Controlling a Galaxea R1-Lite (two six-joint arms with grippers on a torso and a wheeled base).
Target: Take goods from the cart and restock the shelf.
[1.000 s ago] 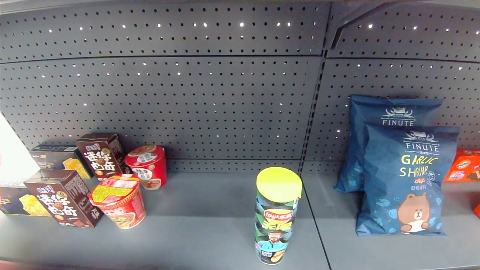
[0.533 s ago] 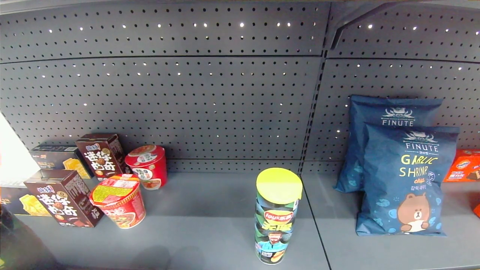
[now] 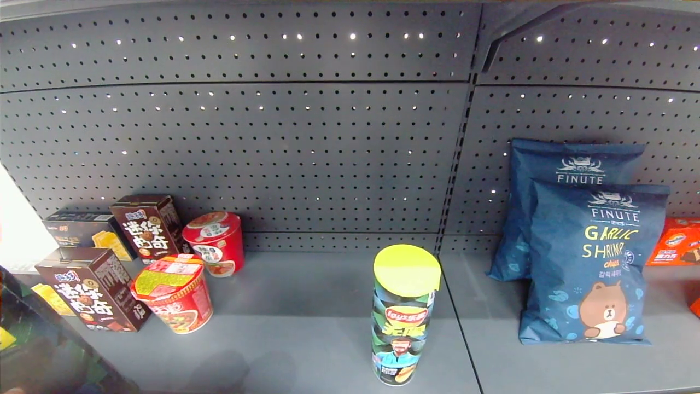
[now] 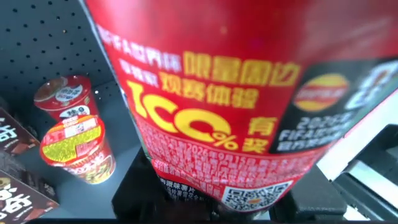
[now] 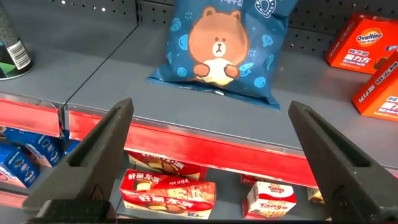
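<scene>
Between the dark fingers of the left pincer [image 4: 227, 200], a red canister [image 4: 211, 93] is clamped. The canister is held off the shelf [image 3: 306, 328], above its left part. Just beyond the canister, two red noodle cups [image 4: 78, 152] stand on the shelf, one behind the other.

The right pincer [image 5: 210, 106] is spread wide with nothing between its fingers. It is positioned in front of the shelf's red price rail [image 5: 186, 140], facing a front blue bag [image 3: 593, 262] that bears a bear figure. A second blue bag [image 3: 569, 164] stands behind the first, against the perforated back panel [image 3: 273, 153]. Orange boxes [image 5: 367, 43] lie to the right of the bags. Packaged goods [image 5: 168, 190] occupy the level below the rail.

Near the shelf's middle, an upright can [image 3: 404, 312] with a yellow-green lid stands alone, well apart from both groups. Brown boxes [image 3: 93, 290] stand to the left of the noodle cups.
</scene>
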